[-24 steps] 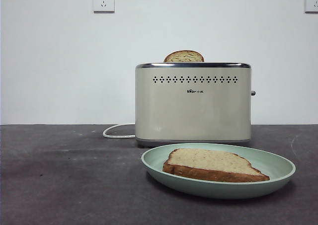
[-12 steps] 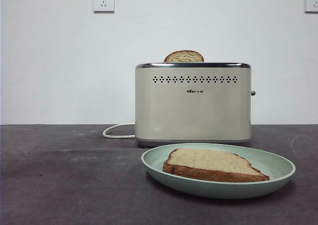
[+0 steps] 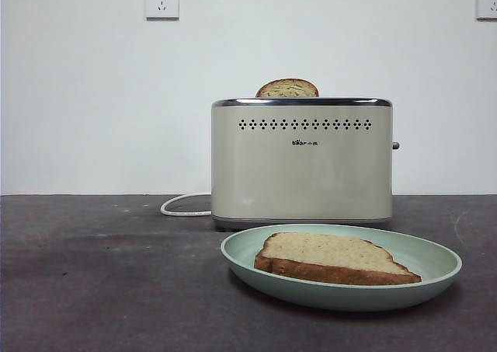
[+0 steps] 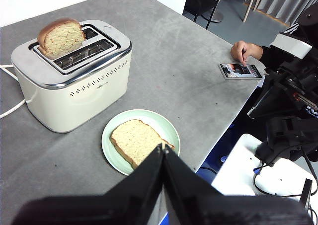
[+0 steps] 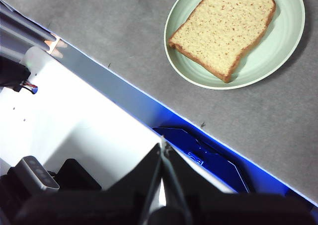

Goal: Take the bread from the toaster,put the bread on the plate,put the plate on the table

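Front view: nothing is seen to have changed over the last second, so the task is judged finished or paused. One slice of bread (image 3: 334, 257) lies flat on the mint-green plate (image 3: 435, 263), which rests on the table (image 3: 93, 290) just in front of the toaster (image 3: 301, 162); tan speckled crumb and dark crust are shown. A second slice (image 3: 287, 88) stands in a toaster slot. The left gripper (image 4: 163, 158) and right gripper (image 5: 163, 153) are held clenched and empty, away from the plate.
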You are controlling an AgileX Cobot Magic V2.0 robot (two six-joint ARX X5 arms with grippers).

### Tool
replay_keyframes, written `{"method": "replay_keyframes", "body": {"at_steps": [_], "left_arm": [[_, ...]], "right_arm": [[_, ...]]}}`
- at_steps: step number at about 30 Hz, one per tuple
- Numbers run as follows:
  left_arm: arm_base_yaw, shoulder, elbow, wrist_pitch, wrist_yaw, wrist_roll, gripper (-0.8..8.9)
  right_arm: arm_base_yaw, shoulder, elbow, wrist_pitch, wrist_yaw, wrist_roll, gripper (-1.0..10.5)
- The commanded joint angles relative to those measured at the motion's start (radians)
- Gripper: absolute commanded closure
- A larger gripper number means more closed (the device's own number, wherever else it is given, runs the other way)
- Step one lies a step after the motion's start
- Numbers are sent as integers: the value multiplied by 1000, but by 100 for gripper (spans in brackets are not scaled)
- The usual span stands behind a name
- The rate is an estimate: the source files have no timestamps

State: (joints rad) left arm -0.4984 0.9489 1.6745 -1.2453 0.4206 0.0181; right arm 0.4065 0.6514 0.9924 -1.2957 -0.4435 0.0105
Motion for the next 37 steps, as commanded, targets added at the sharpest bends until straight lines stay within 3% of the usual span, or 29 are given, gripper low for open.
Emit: {"method": "replay_keyframes", "body": {"at_steps": [1,8,12,20,23,25,32,37], "left_arm": [[3,-1,0,27,-5,12,822],[22,2,-1,159,-51,93,821],[66,-22,-80,351,-42,126,821],[232,-232,-601,988,-2,126,821],[310,-328,-798,1122,-3,125,821],[352,-389,-901,1159,-24,125,821],[460,-645,-1228,1170,-233,125,817],[500,-789,-1402,1170,-240,109,817]], "right_arm": [[2,-2,-8,5,1,-8,944],[2,-2,-8,5,1,-8,944],[2,-2,-8,5,1,-8,944],[2,-2,-8,5,1,-8,944],[2,-2,-8,5,1,-8,944],[2,-2,-8,5,1,-8,944],[2,-2,-8,5,1,-8,944],[2,-2,-8,5,1,-8,944]]}}
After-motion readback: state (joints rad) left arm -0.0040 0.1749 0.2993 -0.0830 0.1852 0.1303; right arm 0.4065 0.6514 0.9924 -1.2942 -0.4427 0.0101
